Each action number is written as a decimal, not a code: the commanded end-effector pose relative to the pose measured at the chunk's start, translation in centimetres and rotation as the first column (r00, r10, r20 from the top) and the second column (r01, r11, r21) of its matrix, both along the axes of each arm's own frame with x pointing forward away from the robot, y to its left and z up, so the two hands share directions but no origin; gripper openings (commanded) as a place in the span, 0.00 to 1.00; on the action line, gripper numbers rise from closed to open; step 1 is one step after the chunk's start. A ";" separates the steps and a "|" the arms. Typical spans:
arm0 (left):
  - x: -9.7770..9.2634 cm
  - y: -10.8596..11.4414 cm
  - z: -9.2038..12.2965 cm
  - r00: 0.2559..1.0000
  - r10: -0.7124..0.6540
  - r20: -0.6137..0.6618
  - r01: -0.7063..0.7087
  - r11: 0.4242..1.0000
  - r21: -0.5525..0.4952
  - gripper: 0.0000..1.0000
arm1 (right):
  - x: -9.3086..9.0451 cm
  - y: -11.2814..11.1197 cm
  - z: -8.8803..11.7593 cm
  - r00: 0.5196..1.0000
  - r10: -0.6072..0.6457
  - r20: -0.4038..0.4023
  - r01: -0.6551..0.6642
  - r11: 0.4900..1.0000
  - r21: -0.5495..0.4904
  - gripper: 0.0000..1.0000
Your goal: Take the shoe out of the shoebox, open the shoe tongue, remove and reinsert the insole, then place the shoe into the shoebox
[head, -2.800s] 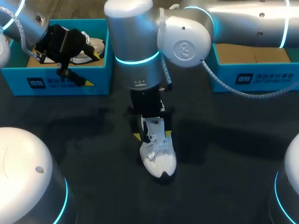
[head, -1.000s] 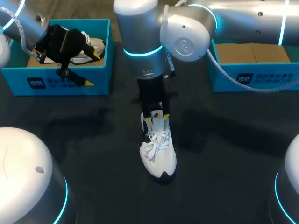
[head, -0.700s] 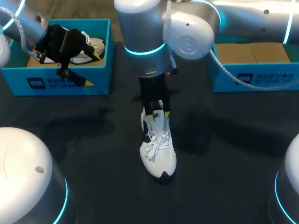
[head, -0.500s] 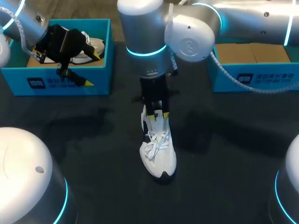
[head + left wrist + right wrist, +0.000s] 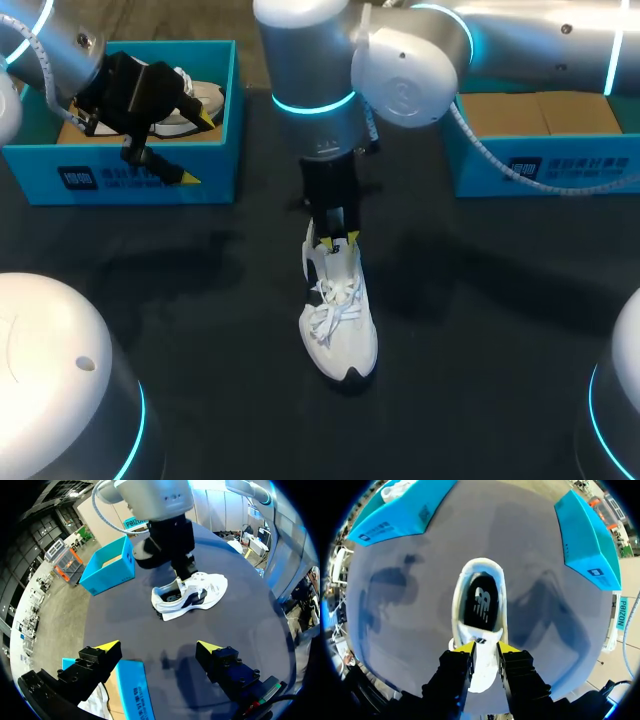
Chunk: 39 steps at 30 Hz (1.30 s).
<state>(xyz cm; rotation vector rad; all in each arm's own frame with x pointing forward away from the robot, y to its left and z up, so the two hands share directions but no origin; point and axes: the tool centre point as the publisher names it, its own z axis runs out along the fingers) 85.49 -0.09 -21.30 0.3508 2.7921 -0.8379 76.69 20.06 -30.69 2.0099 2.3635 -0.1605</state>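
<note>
A white shoe [image 5: 338,322] stands upright mid-table, toe toward the front edge. My right gripper [image 5: 333,238] comes straight down on it, its yellow tips pinching the tongue [image 5: 485,656] from both sides. Ahead of the right gripper [image 5: 486,649], the shoe's mouth shows the dark insole [image 5: 481,602] lying inside. My left gripper [image 5: 196,148] hangs open over the front wall of the left shoebox [image 5: 120,172], holding nothing. In the left wrist view the shoe [image 5: 192,594] lies well ahead of the left gripper [image 5: 159,647].
A second white shoe [image 5: 200,100] lies inside the left shoebox. Another blue shoebox [image 5: 545,165] stands at the back right, also visible beyond the shoe as the blue box [image 5: 107,565]. Dark table [image 5: 200,300] surrounds the shoe.
My right gripper's fingers have narrowed onto the shoe tongue and the arm has shifted slightly back toward the heel. The left arm and the shoe have stayed put.
</note>
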 end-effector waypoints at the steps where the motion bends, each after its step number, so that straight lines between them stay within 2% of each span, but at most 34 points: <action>1: -0.1 0.0 0.1 1.000 0.000 0.000 0.000 1.000 0.004 1.00 | -0.6 -1.0 -0.1 1.000 0.011 0.017 -0.011 1.000 0.024 0.30; 7: -0.1 0.0 0.1 1.000 0.000 0.000 0.000 1.000 0.004 1.00 | 0.0 -0.8 -2.3 1.000 0.013 -0.011 -0.013 0.999 0.034 0.30; 10: -0.1 0.0 0.1 1.000 0.000 0.000 0.000 1.000 0.004 1.00 | 0.2 -0.8 -2.7 1.000 0.018 -0.016 -0.017 0.999 0.043 0.29; 14: -0.1 0.0 0.1 1.000 0.000 0.000 0.000 1.000 0.004 1.00 | 0.5 -1.3 -1.3 0.999 0.049 0.014 -0.049 0.998 0.038 0.31; 17: -0.1 0.0 0.1 1.000 0.000 0.000 0.000 1.000 0.004 1.00 | 0.9 -1.8 0.4 0.977 0.178 0.121 -0.187 0.980 0.069 0.34; 19: -0.1 0.0 0.1 1.000 0.000 0.000 0.000 1.000 0.004 1.00 | 1.2 -2.1 1.4 0.922 0.326 0.207 -0.345 0.937 0.059 0.40; 21: -0.1 0.0 0.1 1.000 0.000 0.000 0.000 1.000 0.004 1.00 | 1.7 -2.0 2.2 0.825 0.504 0.258 -0.521 0.853 0.001 0.40; 22: -0.1 0.0 0.1 1.000 0.000 0.000 0.000 1.000 0.004 1.00 | 1.9 -1.8 2.4 0.790 0.552 0.266 -0.570 0.821 -0.012 0.41; 23: -0.1 0.0 0.1 1.000 0.000 0.000 0.000 1.000 0.004 1.00 | 2.1 -1.5 2.8 0.706 0.653 0.274 -0.670 0.741 -0.039 0.46; 24: -0.1 0.0 0.1 1.000 0.000 0.000 0.000 1.000 0.004 1.00 | 2.3 -1.2 3.2 0.649 0.707 0.282 -0.728 0.685 -0.041 0.46; 27: -0.1 0.0 0.1 1.000 0.000 0.000 0.000 1.000 0.004 1.00 | 3.0 -0.6 4.0 0.505 0.815 0.284 -0.837 0.543 -0.069 0.47; 30: -0.1 0.0 0.1 1.000 0.000 0.000 0.000 1.000 0.004 1.00 | 3.8 -0.2 4.6 0.402 0.875 0.270 -0.896 0.437 -0.082 0.42; 32: -0.1 0.0 0.1 1.000 0.000 0.000 0.000 1.000 0.004 1.00 | 4.1 0.1 4.8 0.346 0.905 0.248 -0.923 0.376 -0.085 0.39; 33: -0.1 0.0 0.1 1.000 0.000 0.000 0.000 1.000 0.004 1.00 | 4.3 0.3 4.8 0.337 0.910 0.240 -0.926 0.366 -0.088 0.39; 34: -0.1 0.0 0.1 1.000 0.000 0.000 0.000 1.000 0.004 1.00 | 4.5 0.4 4.8 0.331 0.914 0.237 -0.929 0.359 -0.087 0.43; 35: -0.1 0.0 0.1 1.000 0.000 0.000 0.000 1.000 0.004 1.00 | 4.7 0.5 4.8 0.327 0.917 0.230 -0.931 0.354 -0.086 0.52; 36: -0.1 0.0 0.1 1.000 0.000 0.000 0.000 1.000 0.004 1.00 | 5.0 0.5 4.7 0.357 0.908 0.217 -0.919 0.383 -0.092 1.00; 39: -0.1 0.0 0.1 1.000 0.000 0.000 0.000 1.000 0.004 1.00 | 5.0 0.5 4.7 0.357 0.908 0.217 -0.919 0.383 -0.092 1.00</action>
